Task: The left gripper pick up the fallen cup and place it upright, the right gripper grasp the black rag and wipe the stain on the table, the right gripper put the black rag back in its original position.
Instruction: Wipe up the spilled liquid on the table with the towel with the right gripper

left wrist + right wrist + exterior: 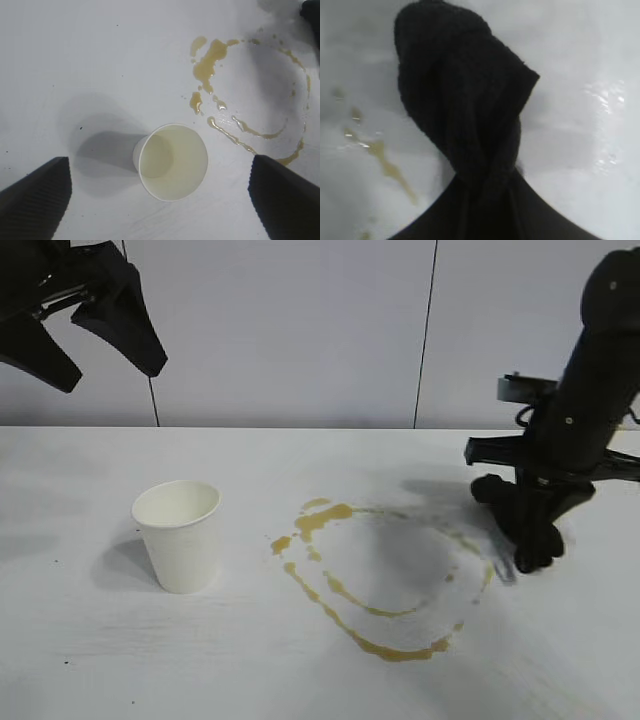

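On the white tabletop (pixel 300 680), the cup (pixel 180 535) stands upright with its open mouth facing up, left of the stain (pixel 385 580) and clear of it. The cup casts a soft shadow to its left. Its interior is visible in the left wrist view, where the cup (pixel 172 162) sits between the two dark fingertips (pixel 37 197) of the left claw without touching either.

Left claw (pixel 95 355): raised high above the tabletop at the upper left of the exterior view, well apart from the cup. Its two tapered fingers are spread wide and hold nothing.

Stain: a thin yellowish-brown trail forming an irregular ring, with heavier blotches on the side nearest the cup. The same ring (pixel 250 100) appears beyond the cup in the left wrist view. The far right arc of the ring looks smeared and paler than the rest.

Right claw (pixel 535 550): lowered to the tabletop at the right edge of the stain ring, pointing steeply downward. Its fingers are pinched together on the black rag (pixel 462 100). In the right wrist view the rag fills the centre, bunched and twisted, narrowing to a waist where the fingers grip it, with its free end resting on or just above the tabletop. A streak of stain (pixel 390 167) lies just beside the rag on one side; wet glints show on the tabletop on the other side.

In the exterior view the rag cannot be separated from the dark fingers.
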Controlling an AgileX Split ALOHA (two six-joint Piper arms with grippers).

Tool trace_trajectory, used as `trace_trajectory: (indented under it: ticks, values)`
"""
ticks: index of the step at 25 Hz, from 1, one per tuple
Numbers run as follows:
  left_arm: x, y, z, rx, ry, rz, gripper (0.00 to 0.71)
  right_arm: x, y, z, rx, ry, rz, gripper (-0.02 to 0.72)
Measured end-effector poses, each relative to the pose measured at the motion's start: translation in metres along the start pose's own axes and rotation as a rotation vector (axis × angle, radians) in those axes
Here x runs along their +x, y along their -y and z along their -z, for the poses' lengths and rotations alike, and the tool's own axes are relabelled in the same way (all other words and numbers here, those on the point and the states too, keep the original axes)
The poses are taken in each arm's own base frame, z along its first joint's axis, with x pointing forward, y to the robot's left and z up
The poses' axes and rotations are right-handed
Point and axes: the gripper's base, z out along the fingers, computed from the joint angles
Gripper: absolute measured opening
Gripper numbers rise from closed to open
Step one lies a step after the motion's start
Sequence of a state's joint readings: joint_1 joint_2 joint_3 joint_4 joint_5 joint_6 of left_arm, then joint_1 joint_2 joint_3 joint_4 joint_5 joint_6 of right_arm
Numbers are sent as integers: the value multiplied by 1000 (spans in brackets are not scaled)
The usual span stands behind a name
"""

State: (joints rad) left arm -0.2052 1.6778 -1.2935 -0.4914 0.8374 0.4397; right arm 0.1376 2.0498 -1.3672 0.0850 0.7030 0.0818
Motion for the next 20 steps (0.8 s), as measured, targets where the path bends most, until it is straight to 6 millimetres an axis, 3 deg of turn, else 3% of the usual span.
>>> trace_trajectory:
  ticks: [3, 9, 14, 17, 20]
  values:
    - [0, 0, 0, -1, 0, -1, 693, -9, -35, 1, -36, 52, 40, 85]
    - [0, 0, 0, -4, -2, -4, 693, -9, -97, -26, -75, 28, 151, 85]
    - [1, -2, 0, -19, -9, -19, 693, 3, -149, -18, -127, 45, 246, 85]
    - [1, -2, 0, -22, -11, -22, 693, 14, -167, -18, -140, 25, 289, 85]
    - [1, -2, 0, -23, -11, -23, 693, 16, -172, -27, -144, 40, 278, 85]
